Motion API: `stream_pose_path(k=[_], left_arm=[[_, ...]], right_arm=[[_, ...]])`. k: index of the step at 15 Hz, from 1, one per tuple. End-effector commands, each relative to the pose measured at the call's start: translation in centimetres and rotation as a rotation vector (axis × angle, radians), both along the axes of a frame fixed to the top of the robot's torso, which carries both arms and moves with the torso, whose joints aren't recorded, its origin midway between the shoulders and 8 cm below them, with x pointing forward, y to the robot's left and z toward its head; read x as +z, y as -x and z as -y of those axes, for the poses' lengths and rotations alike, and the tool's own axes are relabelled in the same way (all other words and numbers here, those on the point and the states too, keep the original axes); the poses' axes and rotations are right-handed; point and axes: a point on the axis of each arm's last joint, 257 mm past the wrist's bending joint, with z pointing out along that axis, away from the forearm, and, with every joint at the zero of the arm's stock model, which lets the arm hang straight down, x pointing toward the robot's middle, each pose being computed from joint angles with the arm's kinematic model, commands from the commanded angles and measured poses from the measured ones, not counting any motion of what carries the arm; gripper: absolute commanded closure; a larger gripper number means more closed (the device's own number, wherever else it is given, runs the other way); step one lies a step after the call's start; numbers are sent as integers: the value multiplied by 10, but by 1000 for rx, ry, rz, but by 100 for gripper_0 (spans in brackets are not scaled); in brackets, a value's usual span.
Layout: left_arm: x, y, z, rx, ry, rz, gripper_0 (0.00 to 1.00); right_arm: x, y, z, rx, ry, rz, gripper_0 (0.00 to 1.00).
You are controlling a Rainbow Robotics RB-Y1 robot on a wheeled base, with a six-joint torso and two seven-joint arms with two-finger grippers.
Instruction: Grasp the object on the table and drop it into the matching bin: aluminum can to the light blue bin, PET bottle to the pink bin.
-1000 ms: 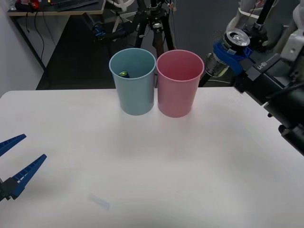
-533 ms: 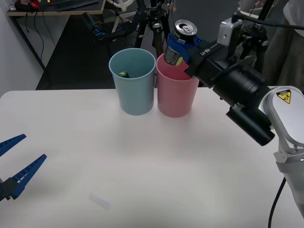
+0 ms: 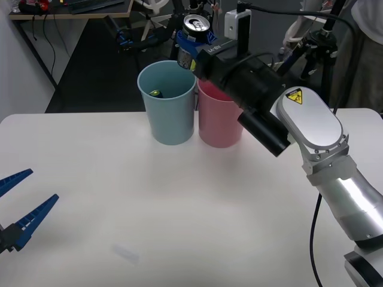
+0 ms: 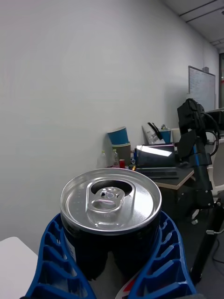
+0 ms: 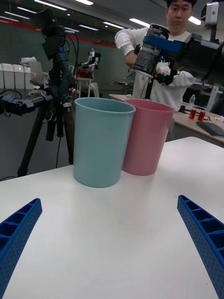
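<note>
Carry step, nearly there: the right gripper (image 3: pixel 192 43) is clamped on the can (image 3: pixel 192 37), held upright above the blue bin's (image 3: pixel 167 113) rim at its two o'clock, beside the pink bin (image 3: pixel 218 122). Next: nudge over the opening, then release. Dark can, silver top, pull tab showing. Left gripper (image 3: pixel 21 209) waits, spread wide, at the table's (image 3: pixel 197 209) eight o'clock.

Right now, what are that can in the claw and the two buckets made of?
The can in the right claw looks like aluminum: a shiny silver top with a pull tab above a dark printed side. The light blue bin and pink bin look like matte molded plastic, smooth with rolled rims.
</note>
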Motion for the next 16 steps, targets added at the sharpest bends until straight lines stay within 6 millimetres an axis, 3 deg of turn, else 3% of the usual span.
stream_pose_path(k=[1, 9, 15, 16], left_arm=[[0, 0, 0, 0, 0, 0, 0], [0, 0, 0, 0, 0, 0, 0], [0, 0, 0, 0, 0, 0, 0], [0, 0, 0, 0, 0, 0, 0]], right_arm=[[0, -18, -12, -14, 15, -14, 100], [-4, -61, -38, -67, 71, -58, 100], [-13, -62, -56, -59, 94, -71, 100], [-14, -62, -56, -61, 99, -69, 96]])
